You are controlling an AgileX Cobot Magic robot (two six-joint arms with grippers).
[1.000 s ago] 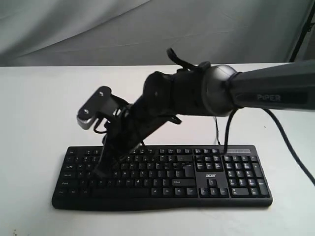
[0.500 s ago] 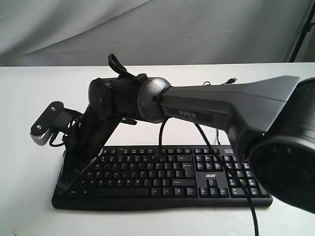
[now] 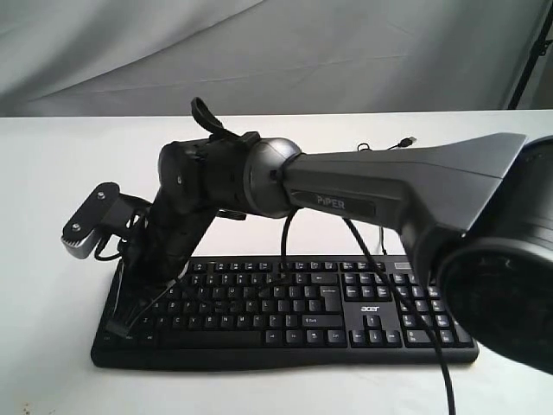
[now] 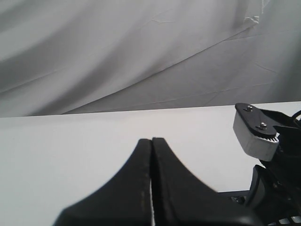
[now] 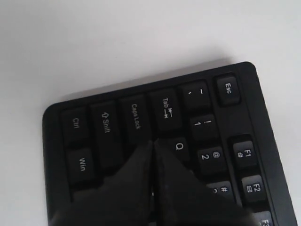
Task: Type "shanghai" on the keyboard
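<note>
**Item: keyboard (image 3: 285,303), count 1.** Black, full-size with number pad, flat on the white worktop (image 3: 52,173). It lies directly under the right fingers (image 5: 150,150), with its Caps Lock end below the tips. Tab and Q sit just beyond the tips. The key beneath them is hidden, and contact cannot be confirmed.

**Handling (judged).** Stiff plastic shell, light, likely to skid under a slanting push. The keys are sprung and need only a short, light press. No hold is needed: meet one key cap at its middle and press straight down.

**Right fingers, count 1 pair.** Pressed together to a single blunt point, holding nothing.

**Left fingers (image 4: 150,146), count 1 pair.** Likewise closed tight and empty, raised over bare worktop, away from the keys.

**Arms, count 2.** The right one reaches across the keyboard to its far end.

**Cable plug (image 3: 406,140), count 1.** On the worktop, well apart from both pairs of fingers.
</note>
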